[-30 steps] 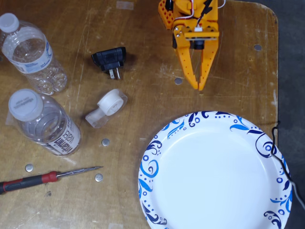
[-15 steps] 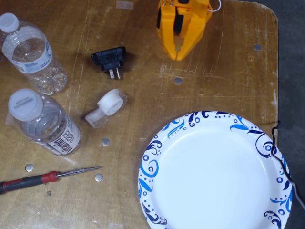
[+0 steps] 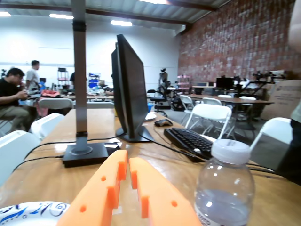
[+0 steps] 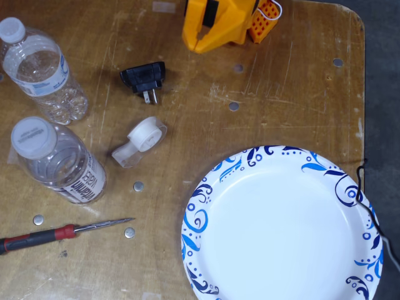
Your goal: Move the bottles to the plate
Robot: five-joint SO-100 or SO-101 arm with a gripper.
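Orange gripper (image 4: 199,45) sits at the top centre of the fixed view, its fingers brought together with only a thin slit between them and nothing held; the wrist view shows the same gripper (image 3: 128,170) at the bottom centre with the two orange fingertips nearly touching. Compared with one second ago, when the jaws were spread and pointed down toward the plate, the gripper is now drawn up to the top edge, turned toward the left of the frame, and has closed. Plate (image 4: 284,228), white with a blue swirl rim, lies at the lower right of the fixed view, bare and unmoved; a sliver of its rim (image 3: 33,212) shows at the lower left of the wrist view. White-and-blue-label bottle (image 4: 39,69) stands at the upper left of the fixed view, and the black-lettered-label bottle (image 4: 57,160) stands just below it at the left edge; both are well apart from the plate and unchanged. One capped bottle (image 3: 225,186) appears at the lower right of the wrist view. Black plug (image 4: 145,79), tape dispenser (image 4: 140,141) and red-handled screwdriver (image 4: 59,234) remain in place on the counter (image 4: 294,94).
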